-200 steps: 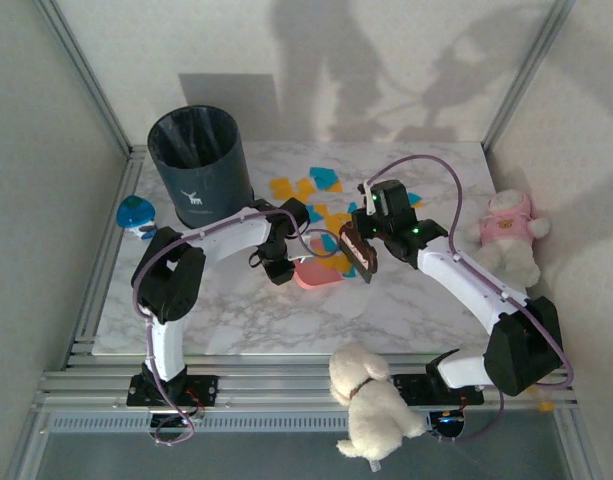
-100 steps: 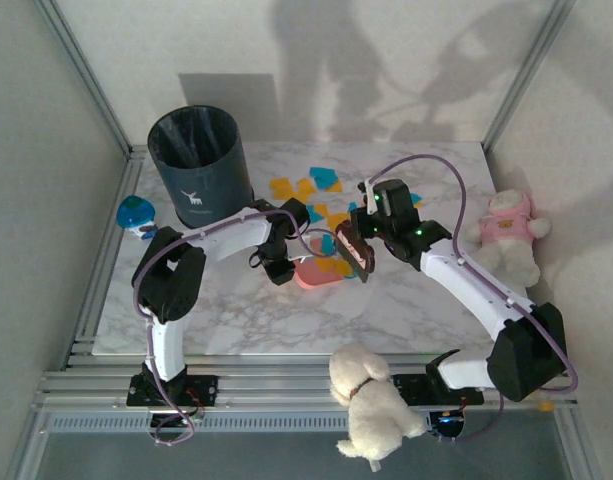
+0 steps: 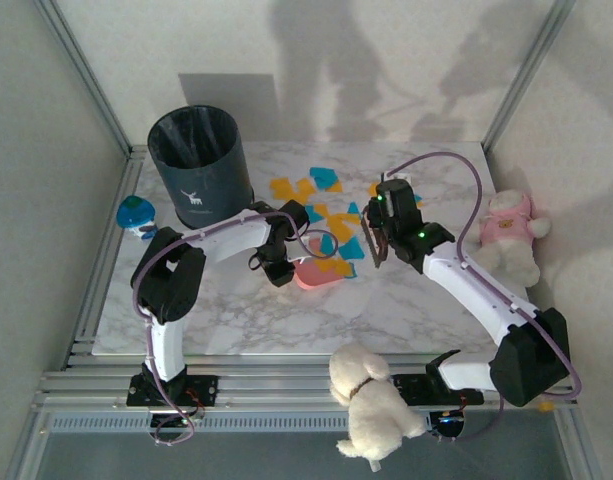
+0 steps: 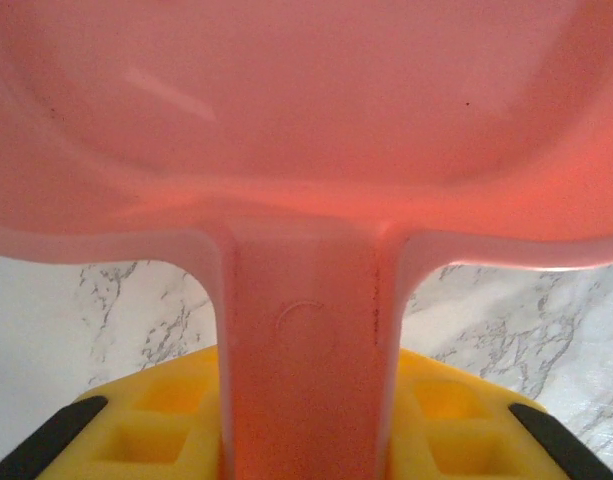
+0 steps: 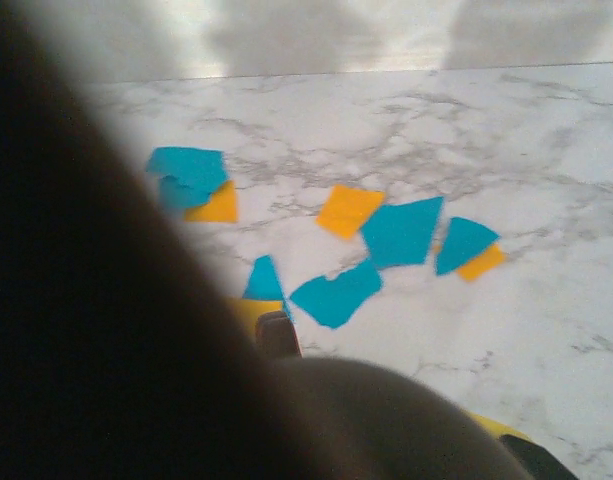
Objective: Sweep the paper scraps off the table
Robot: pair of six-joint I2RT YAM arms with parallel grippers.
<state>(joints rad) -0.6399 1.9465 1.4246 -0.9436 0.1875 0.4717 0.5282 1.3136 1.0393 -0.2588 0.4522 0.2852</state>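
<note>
Surface: a white marble-veined table (image 3: 236, 320) is sitting inside a metal rail frame, with pale walls closing it in behind and at both sides.
Paper scraps: orange-yellow and teal paper scraps (image 3: 324, 178) are lying scattered over the far middle of the table, between the bin and the right arm. A few orange ones are lying just beside the dustpan's mouth. In the right wrist view a loose cluster (image 5: 401, 232) is lying flat on the marble, some pieces overlapping.
Left gripper: the left gripper (image 3: 283, 265) is clamping the handle of a pink dustpan (image 3: 316, 273). In the left wrist view the handle (image 4: 301, 330) is running between the yellow finger pads (image 4: 151, 420), and the pan is spreading wide above them.
Dustpan: it is resting low on the table near the middle, its open side facing the scraps.
Right gripper: the right gripper (image 3: 381, 235) is closed around a dark brush (image 3: 373, 248), which is hanging down to the right of the dustpan, with scraps lying between the two. Whether the bristles are touching the table cannot be told.
Bin: a dark round waste bin (image 3: 198, 160) is standing at the far left corner of the table.
Toys: a small blue-green round toy (image 3: 136, 215) is sitting at the left edge, a plush bear in pink (image 3: 511, 235) is leaning at the right edge, and a white plush dog (image 3: 369, 395) is sitting on the near rail between the arm bases.
</note>
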